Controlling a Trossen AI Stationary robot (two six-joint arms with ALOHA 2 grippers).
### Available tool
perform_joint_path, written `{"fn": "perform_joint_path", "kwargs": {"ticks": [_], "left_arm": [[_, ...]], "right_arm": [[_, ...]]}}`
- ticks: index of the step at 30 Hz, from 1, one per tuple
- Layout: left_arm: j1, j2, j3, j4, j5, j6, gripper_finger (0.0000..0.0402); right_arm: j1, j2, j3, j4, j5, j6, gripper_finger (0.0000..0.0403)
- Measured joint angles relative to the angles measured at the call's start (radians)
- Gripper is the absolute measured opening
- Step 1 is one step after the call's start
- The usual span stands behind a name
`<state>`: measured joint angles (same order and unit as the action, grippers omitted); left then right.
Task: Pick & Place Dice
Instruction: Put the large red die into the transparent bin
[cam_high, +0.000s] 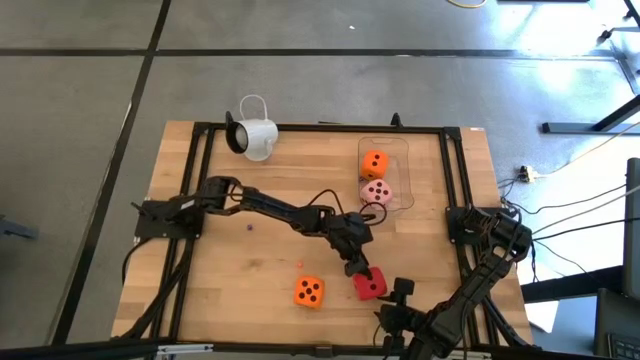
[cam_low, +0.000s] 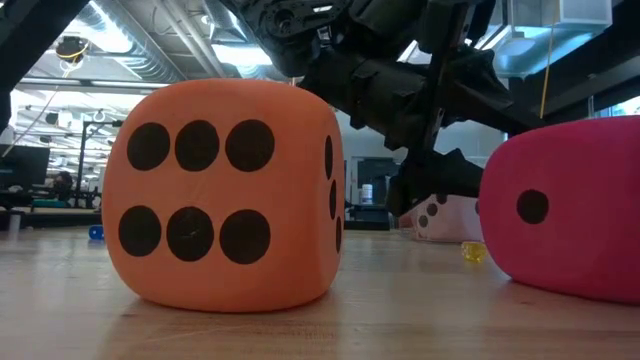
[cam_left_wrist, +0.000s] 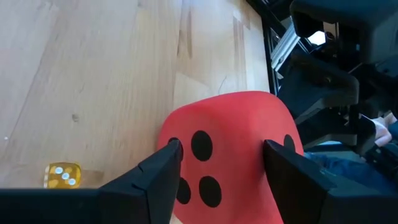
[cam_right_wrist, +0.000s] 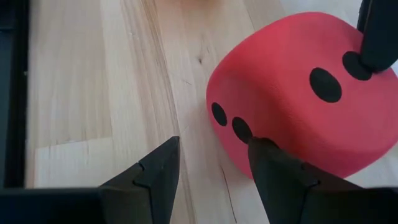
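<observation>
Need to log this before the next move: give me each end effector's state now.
Left end effector: open, fingers straddling the red die, not clamped on it.
Right end effector: open, empty, right beside the red die.

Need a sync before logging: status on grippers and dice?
Left gripper open, straddling red die. Right gripper open beside it, idle. Orange die and pink die in clear tray; second orange die loose. Nothing blocking.

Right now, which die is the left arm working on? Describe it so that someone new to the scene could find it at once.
Start at the wooden table and go to its near edge, right of centre. The left gripper stands over the red die, its fingers astride it. The orange die beside it sits alone, and the other two dice lie in the clear tray.
</observation>
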<state>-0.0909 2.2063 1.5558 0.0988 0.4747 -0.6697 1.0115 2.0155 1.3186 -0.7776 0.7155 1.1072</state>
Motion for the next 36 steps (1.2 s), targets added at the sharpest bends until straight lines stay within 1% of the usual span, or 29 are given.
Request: {"fn": "perform_joint_path", "kwargs": {"ticks": [3,6,14,16,18,21,28,36], "left_arm": [[-0.006,0.0,0.0,0.001,0.011,0.008,0.02],[-0.012,0.0,0.0,0.004,0.013,0.011,0.0172],[-0.01,0.001,-0.003,0.03,0.026,0.011,0.005],[-0.002,0.002,-0.004,0.049,0.031,0.002,0.0026],[0.002,0.004,-0.004,0.075,0.057,-0.012,0.0011],[0.01,0.007,-0.006,0.11,0.082,-0.035,0.0008],[0.016,-0.029,-0.008,0.109,0.1,-0.034,0.0004],[0.028,-0.09,-0.006,0.121,0.081,-0.009,0.0002]], "right_arm": [[0.0,0.0,0.0,0.0,0.004,0.0,0.019],[0.0,0.0,0.0,0.0,0.006,0.001,0.019],[0.007,0.0,0.0,0.003,0.013,0.037,0.019],[0.013,0.0,0.0,0.002,0.02,0.06,0.019],[0.024,0.0,0.0,0.001,0.035,0.088,0.019],[0.042,-0.001,0.0,-0.009,0.04,0.13,0.019],[0.089,-0.001,0.0,-0.055,0.04,0.288,0.019],[0.12,-0.002,0.001,-0.061,0.061,0.383,0.019]]}}
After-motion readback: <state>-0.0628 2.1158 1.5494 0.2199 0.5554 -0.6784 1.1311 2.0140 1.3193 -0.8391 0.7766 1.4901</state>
